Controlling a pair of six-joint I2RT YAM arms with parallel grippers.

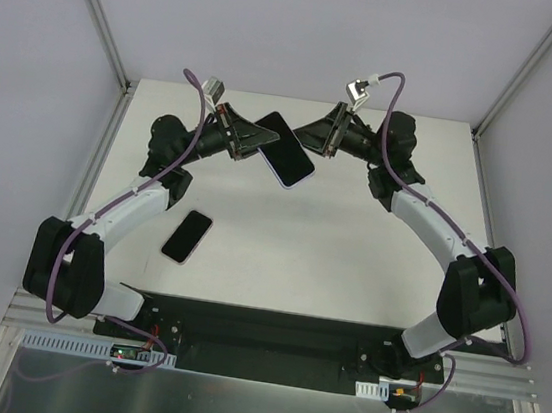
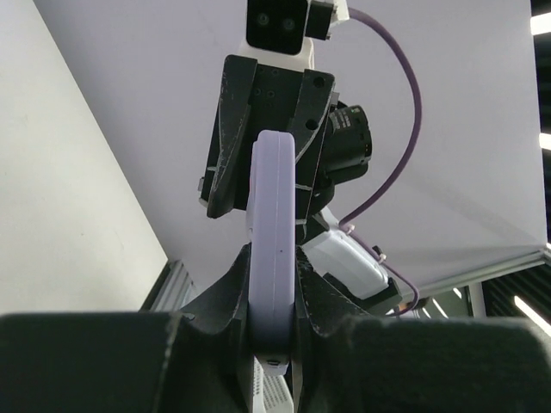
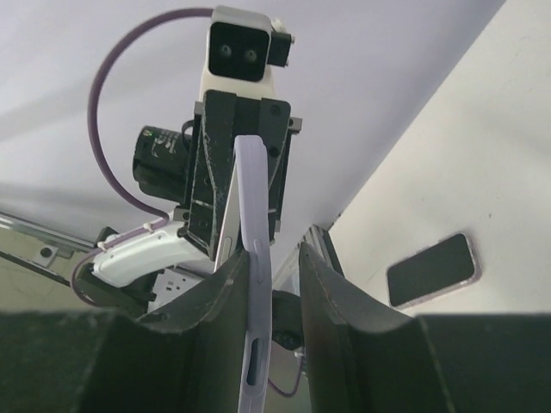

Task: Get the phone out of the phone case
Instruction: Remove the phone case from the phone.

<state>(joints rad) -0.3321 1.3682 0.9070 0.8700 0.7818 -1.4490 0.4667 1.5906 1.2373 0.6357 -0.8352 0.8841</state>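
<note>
A phone in a lavender case (image 1: 290, 158) is held in the air over the back of the white table (image 1: 352, 246), between both arms. My left gripper (image 1: 247, 141) is shut on its left end. In the left wrist view the lavender case edge (image 2: 274, 224) is pinched between my left gripper's (image 2: 274, 262) jaws. My right gripper (image 1: 317, 136) is at the case's right end. In the right wrist view the thin case edge (image 3: 251, 198) lies against the left finger, with a gap to the right finger (image 3: 331, 301). My right gripper (image 3: 274, 262) is open.
A second dark phone with a pale rim (image 1: 187, 237) lies flat on the table at the near left and also shows in the right wrist view (image 3: 430, 271). Grey walls and metal frame posts (image 1: 103, 14) enclose the table.
</note>
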